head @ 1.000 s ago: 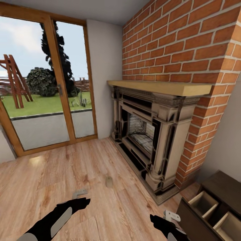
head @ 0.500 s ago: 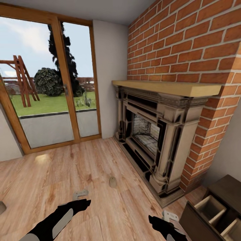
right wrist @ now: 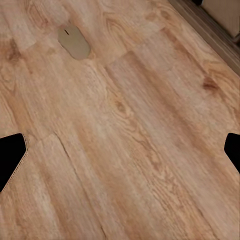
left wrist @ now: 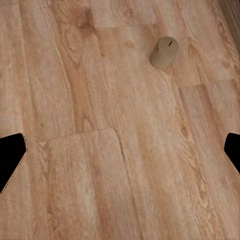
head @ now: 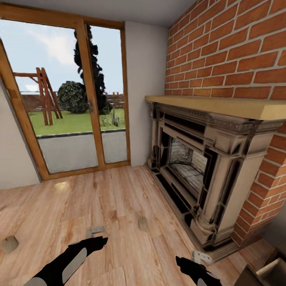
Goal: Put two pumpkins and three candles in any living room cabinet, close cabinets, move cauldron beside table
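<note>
Two black robot arms with pale parts.
The left arm [head: 67,264] is glossy black with a long grey panel; each pincer, left pincer [head: 95,230] and right pincer [head: 201,257], is light grey, with black fingertips [left wrist: 10,157].

The floor [head: 119,198] is light brown wood with darker grain lines, and on it stand two tan candles, one [head: 142,223] near the fireplace and one [head: 9,243] far to the left. The wall [head: 230,47] is red-orange brick with pale grey joints, above a cream and black fireplace [head: 206,167] with a yellow-tan mantel shelf [head: 222,105]. The arms are black with grey panels, the glass door [head: 71,99] has an orange-brown frame, and outside there is green grass under a pale blue sky.
</note>
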